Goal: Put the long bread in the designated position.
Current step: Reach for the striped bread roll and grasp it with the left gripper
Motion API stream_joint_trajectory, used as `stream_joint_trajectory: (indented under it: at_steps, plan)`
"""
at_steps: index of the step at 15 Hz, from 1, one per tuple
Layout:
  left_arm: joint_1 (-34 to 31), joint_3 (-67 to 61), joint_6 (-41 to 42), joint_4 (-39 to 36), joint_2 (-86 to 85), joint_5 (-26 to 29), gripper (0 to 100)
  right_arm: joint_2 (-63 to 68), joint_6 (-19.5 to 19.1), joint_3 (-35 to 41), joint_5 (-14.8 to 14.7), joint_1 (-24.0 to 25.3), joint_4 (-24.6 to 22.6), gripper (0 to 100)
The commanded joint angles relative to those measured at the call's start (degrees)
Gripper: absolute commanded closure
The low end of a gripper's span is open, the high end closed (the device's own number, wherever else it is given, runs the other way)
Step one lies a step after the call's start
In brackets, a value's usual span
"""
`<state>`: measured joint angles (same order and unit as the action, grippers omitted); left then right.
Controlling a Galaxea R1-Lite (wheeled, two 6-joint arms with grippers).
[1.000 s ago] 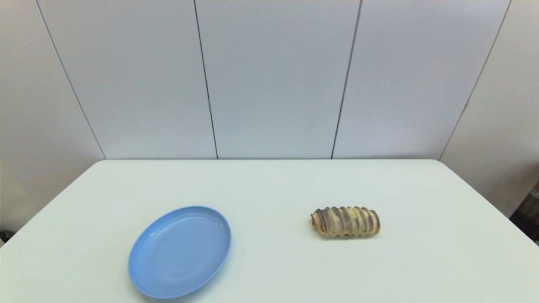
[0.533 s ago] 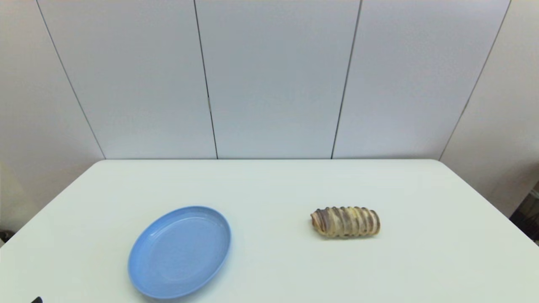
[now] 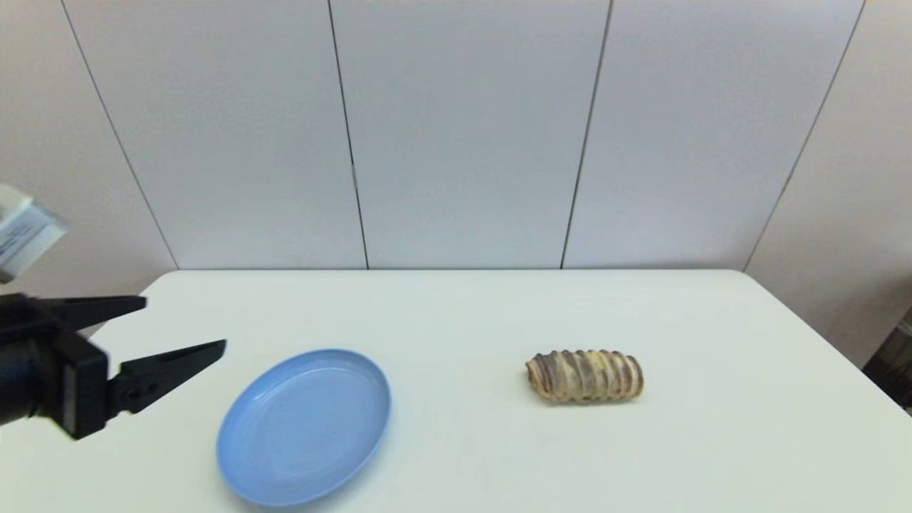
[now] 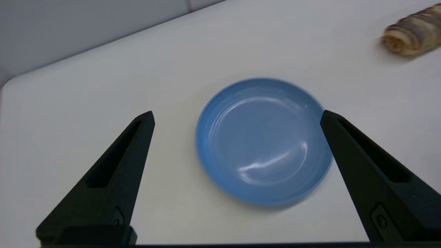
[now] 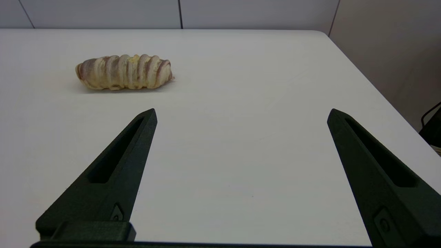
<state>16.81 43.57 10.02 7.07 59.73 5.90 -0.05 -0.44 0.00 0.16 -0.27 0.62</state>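
Left gripper (image 3: 185, 328) newly in view over the desk (image 3: 456, 313), absent a second ago; fingers spread wide, holding nothing, hovering just beside the blue plate (image 3: 305, 426) on the side away from the long bread (image 3: 585, 375). Bread untouched, lying flat, well apart from the plate. Right gripper (image 5: 241, 115) parked well short of the bread, likewise spread. Probably the opening reach; grasp not yet begun.

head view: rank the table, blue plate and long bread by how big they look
1. table
2. blue plate
3. long bread
Plate and bread lie at similar depth, so the ranking seems safe.
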Motion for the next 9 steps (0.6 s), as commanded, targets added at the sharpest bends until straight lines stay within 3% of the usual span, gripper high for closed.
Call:
stream_joint_trajectory:
  at_steps: [1, 9]
  plan:
    - [13.51, 16.02, 0.70, 0.31, 22.88, 0.87, 0, 0.05, -0.09, 0.00, 0.02, 0.00, -0.01, 0]
    - [22.21, 36.50, 8.88, 4.53, 44.15, 13.08, 0, 0.05, -0.09, 0.00, 0.02, 0.00, -0.01, 0]
